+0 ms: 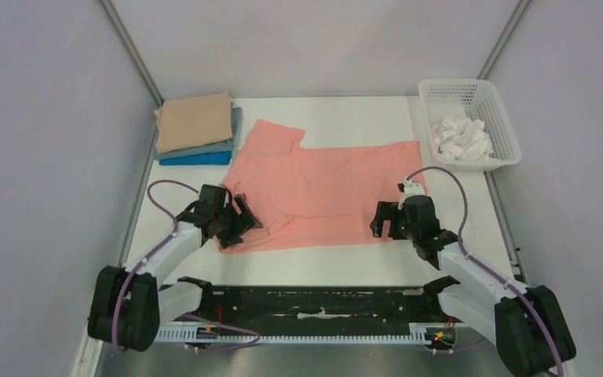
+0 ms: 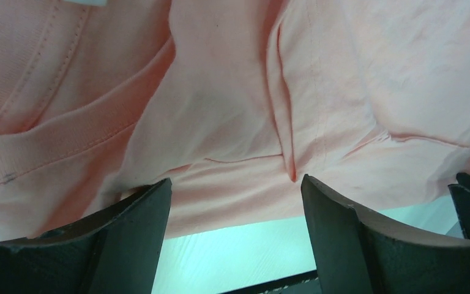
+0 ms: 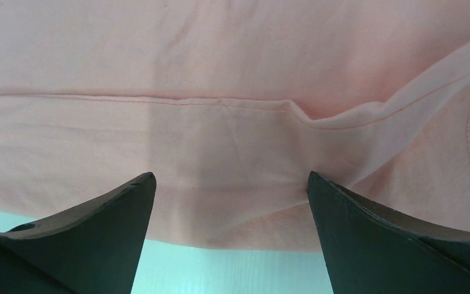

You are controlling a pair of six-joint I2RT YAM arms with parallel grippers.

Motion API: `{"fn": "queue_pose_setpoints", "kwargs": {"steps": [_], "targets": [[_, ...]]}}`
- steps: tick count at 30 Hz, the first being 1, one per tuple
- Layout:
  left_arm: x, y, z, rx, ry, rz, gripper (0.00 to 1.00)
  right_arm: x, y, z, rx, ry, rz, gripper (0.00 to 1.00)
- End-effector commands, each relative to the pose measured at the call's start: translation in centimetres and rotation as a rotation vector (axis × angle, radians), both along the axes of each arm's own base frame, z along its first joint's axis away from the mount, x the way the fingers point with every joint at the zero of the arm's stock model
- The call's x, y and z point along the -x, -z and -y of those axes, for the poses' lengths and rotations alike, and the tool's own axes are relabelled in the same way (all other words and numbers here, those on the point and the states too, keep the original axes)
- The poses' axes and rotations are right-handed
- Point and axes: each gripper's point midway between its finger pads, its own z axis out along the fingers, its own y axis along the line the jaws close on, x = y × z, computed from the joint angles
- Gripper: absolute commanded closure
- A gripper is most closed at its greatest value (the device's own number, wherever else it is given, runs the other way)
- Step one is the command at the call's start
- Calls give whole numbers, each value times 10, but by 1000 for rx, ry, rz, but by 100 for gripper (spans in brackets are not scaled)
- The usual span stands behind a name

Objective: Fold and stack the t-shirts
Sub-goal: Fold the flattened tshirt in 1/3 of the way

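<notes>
Table (image 1: 345, 118), salmon t-shirt (image 1: 322, 184) between both grippers (image 1: 238, 225) (image 1: 383, 221)

A spread t-shirt (image 1: 322, 188) lies across the middle of the bench (image 1: 345, 110), reaching toward its near edge. A stack of folded t-shirts (image 1: 196, 126) sits in the far-left corner, just beside the spread one's far-left part. A basket (image 1: 471, 94) stands at the far-right corner with a cloth bundle (image 1: 461, 138) in it. The left fingers (image 2: 128, 233) are at the shirt's near-left corner, and the right fingers (image 3: 98, 226) are at its near edge, toward the right.
</notes>
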Motion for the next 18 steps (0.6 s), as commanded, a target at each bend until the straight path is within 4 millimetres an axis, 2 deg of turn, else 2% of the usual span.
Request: {"fn": "queue_pose_setpoints", "kwargs": {"steps": [1, 3, 5, 7, 10, 12, 14, 16, 18], "targets": [[59, 15, -12, -25, -45, -121, 15, 106, 56, 13, -7, -14, -384, 2], [57, 1, -5, 20, -40, -56, 15, 99, 47, 5, -42, -64, -308, 2], [48, -20, -1, 46, -29, 20, 15, 80, 28, 4, -28, -90, -200, 2], [39, -39, -1, 41, -23, 91, 15, 54, -1, 0, -28, -98, -69, 2], [27, -59, -5, 29, -43, 164, 15, 20, -57, -23, -74, -191, 154, 2], [18, -67, -4, 41, -67, 206, 15, 10, -82, -46, -94, -288, 252, 2], [12, -65, -9, 26, -103, 218, 15, 7, -105, -79, -113, -428, 344, 2], [10, -59, -14, -1, -131, 201, 15, 8, -129, -118, -114, -578, 453, 2], [8, -52, -16, -22, -139, 183, 15, 17, -140, -158, -43, -744, 548, 2]]}}
